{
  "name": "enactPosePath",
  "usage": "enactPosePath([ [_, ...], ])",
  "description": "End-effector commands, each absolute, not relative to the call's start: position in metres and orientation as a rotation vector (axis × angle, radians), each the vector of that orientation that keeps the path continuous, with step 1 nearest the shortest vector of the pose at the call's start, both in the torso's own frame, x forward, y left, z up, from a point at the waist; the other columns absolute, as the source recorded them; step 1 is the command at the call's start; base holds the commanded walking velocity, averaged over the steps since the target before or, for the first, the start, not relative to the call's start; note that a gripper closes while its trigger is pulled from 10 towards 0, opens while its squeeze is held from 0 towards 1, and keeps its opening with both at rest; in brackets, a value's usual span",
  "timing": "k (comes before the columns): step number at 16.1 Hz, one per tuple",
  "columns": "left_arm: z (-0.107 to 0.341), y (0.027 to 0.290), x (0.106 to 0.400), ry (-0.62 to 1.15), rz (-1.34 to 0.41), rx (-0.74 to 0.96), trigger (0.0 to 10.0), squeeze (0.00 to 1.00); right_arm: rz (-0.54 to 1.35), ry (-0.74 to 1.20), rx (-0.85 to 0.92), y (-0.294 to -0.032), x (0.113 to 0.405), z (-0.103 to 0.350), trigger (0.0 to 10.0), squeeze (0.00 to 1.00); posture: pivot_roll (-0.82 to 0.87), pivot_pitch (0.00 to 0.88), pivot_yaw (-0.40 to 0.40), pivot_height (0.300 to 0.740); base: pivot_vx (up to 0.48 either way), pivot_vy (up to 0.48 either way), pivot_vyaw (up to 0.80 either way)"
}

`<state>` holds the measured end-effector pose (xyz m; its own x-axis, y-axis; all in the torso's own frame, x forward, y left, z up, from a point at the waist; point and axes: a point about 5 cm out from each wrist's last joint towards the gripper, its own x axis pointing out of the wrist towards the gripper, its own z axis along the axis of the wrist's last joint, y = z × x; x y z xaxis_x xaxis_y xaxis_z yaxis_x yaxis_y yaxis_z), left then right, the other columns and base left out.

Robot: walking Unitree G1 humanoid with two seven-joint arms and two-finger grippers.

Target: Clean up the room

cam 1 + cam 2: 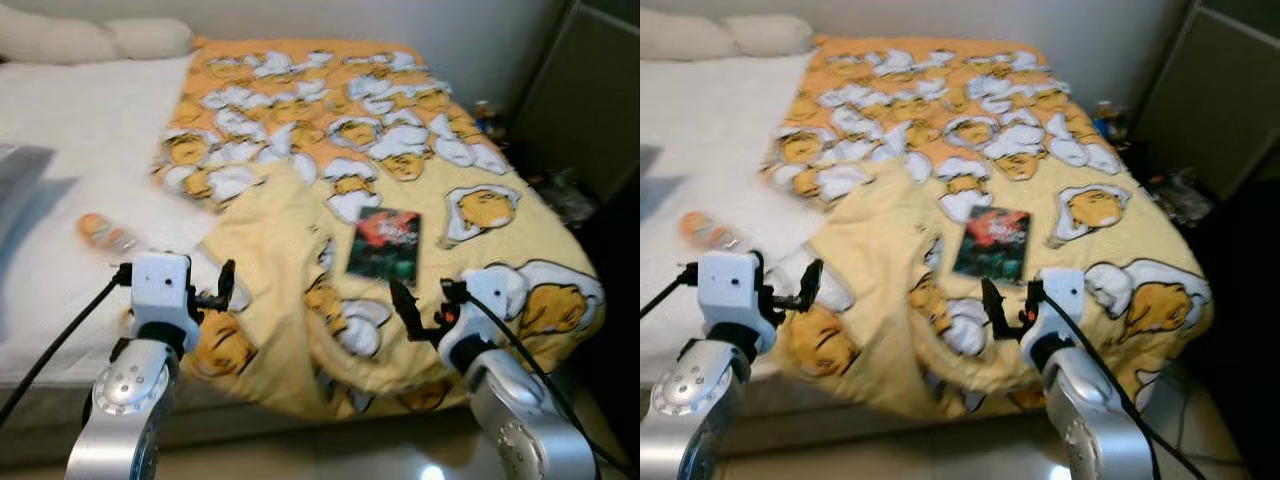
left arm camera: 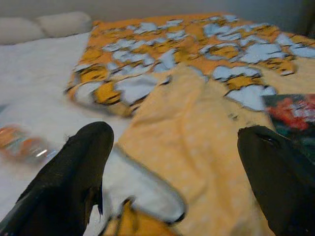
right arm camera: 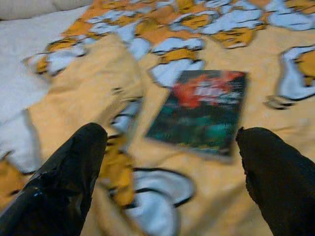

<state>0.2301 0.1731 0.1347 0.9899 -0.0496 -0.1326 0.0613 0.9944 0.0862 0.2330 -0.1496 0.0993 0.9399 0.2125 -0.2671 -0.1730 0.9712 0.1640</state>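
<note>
A bedroom in a home: a bed (image 1: pixel 90 140) is filling the view, pillows (image 1: pixel 95 38) lying at its head, a cartoon-print yellow blanket (image 1: pixel 400 150) draping its right half, seemingly beside a wardrobe (image 1: pixel 590 90).

A yellow-and-orange cartoon-print blanket (image 1: pixel 400 150) lies rumpled across the bed (image 1: pixel 90 130), one corner folded back so its pale yellow underside shows. On the blanket, near the bed's foot edge, a dark book (image 1: pixel 385 243) with a red and green cover lies flat. Beside the blanket's folded edge, a small orange-labelled bottle (image 1: pixel 105 233) lies on its side on the bed's white sheet.
</note>
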Motion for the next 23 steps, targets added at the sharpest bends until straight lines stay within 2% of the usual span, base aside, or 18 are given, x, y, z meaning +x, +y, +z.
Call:
enactPosePath([
  [1,0.136,0.167,0.231,0.124,-0.084,0.083,10.0,0.00,0.191,0.292,0.105,-0.153,0.235,0.098,10.0,0.00,0.03,0.000,-0.004,0.740,0.390,0.000,0.00],
  [3,0.135,0.168,0.231,0.124,-0.084,0.083,10.0,0.00,0.210,0.291,0.077,-0.150,0.236,0.098,10.0,0.00,0.03,0.000,-0.006,0.740,0.386,0.000,0.00],
  [5,0.135,0.169,0.231,0.124,-0.085,0.083,10.0,0.00,0.210,0.290,0.084,-0.148,0.237,0.099,10.0,0.00,0.03,0.000,-0.004,0.740,0.384,0.000,0.80],
  [6,0.135,0.168,0.232,0.122,-0.090,0.083,10.0,0.00,0.171,0.287,0.129,-0.151,0.238,0.098,10.0,0.00,0.02,0.000,0.000,0.740,0.382,0.000,0.00],
  [9,0.136,0.165,0.235,0.119,-0.117,0.081,10.0,0.00,0.169,0.284,0.119,-0.154,0.241,0.099,10.0,0.00,0.01,0.000,0.005,0.740,0.382,0.000,0.00],
  [13,0.135,0.157,0.239,0.141,-0.225,0.058,10.0,0.00,0.130,0.342,0.080,-0.162,0.242,0.094,10.0,0.00,0.00,0.000,0.000,0.740,0.081,0.000,-0.55],
  [16,0.134,0.157,0.241,0.174,-0.287,0.058,10.0,0.00,0.035,0.477,0.091,-0.182,0.244,0.083,10.0,0.00,-0.01,0.000,-0.001,0.740,0.000,0.000,0.00],
  [18,0.134,0.154,0.244,0.200,-0.361,0.073,10.0,0.00,0.051,0.538,0.073,-0.189,0.252,0.080,10.0,0.00,-0.01,0.000,0.002,0.740,0.000,0.000,0.00],
  [21,0.132,0.152,0.254,0.252,-0.430,0.101,10.0,0.00,0.004,0.615,0.106,-0.204,0.270,0.075,10.0,0.00,-0.01,0.000,0.008,0.740,0.000,0.000,0.00],
  [22,0.136,0.148,0.260,0.265,-0.505,0.090,10.0,0.00,-0.022,0.669,0.140,-0.220,0.284,0.070,10.0,0.00,-0.01,0.000,0.014,0.740,0.000,0.000,0.00],
  [23,0.139,0.147,0.260,0.263,-0.530,0.085,10.0,0.00,-0.032,0.678,0.151,-0.225,0.288,0.069,10.0,0.00,-0.01,0.000,0.019,0.740,0.000,0.000,0.00],
])
